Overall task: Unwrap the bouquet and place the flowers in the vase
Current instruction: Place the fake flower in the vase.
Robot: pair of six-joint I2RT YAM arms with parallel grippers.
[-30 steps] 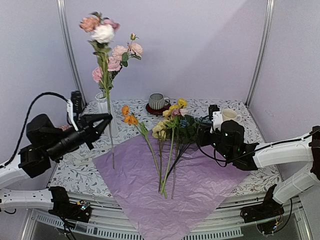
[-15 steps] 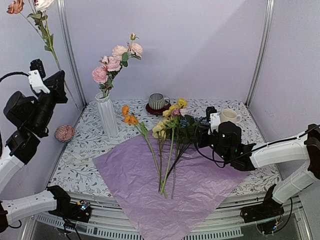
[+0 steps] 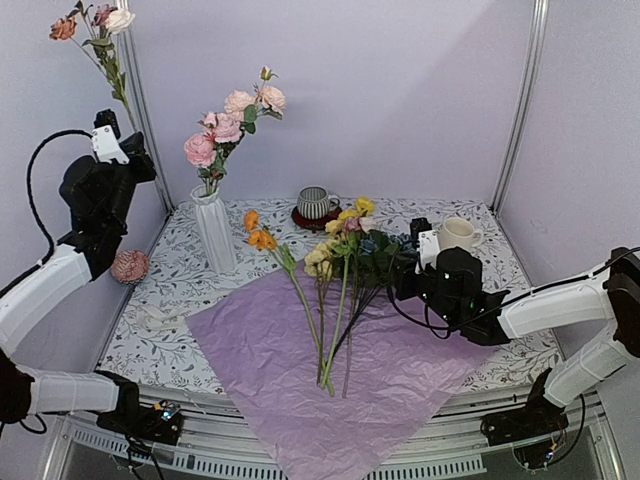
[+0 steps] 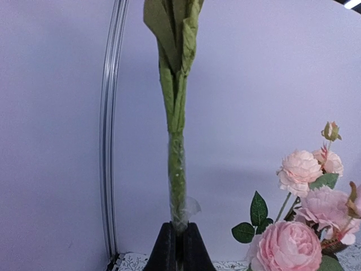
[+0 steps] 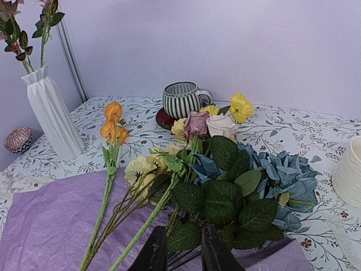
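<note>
The lilac paper (image 3: 300, 400) (image 5: 45, 226) lies spread flat under the loose flowers (image 3: 340, 260) (image 5: 225, 169). The white ribbed vase (image 3: 214, 232) (image 5: 51, 116) stands behind its left corner and holds pink blooms (image 4: 287, 248). My left gripper (image 3: 128, 140) (image 4: 179, 226) is raised high at the left, left of and above the vase. It is shut on the green stem (image 4: 176, 164) of a flower whose blooms (image 3: 92, 22) point up. My right gripper (image 3: 398, 277) (image 5: 179, 240) sits low over the paper, part open around the dark stems and a leaf of the blue roses (image 5: 282, 175).
A grey striped mug (image 3: 316, 203) (image 5: 181, 99) sits on a dark red saucer at the back. A cream mug (image 3: 458, 232) (image 5: 350, 175) stands behind my right arm. A small patterned bowl and pale ribbon (image 3: 160, 318) lie at the left. Metal frame posts (image 3: 140, 100) rise at the rear corners.
My left arm swung from low beside the vase up to the left, carrying its flower upright. The right gripper edged slightly forward at the blue rose stems.
</note>
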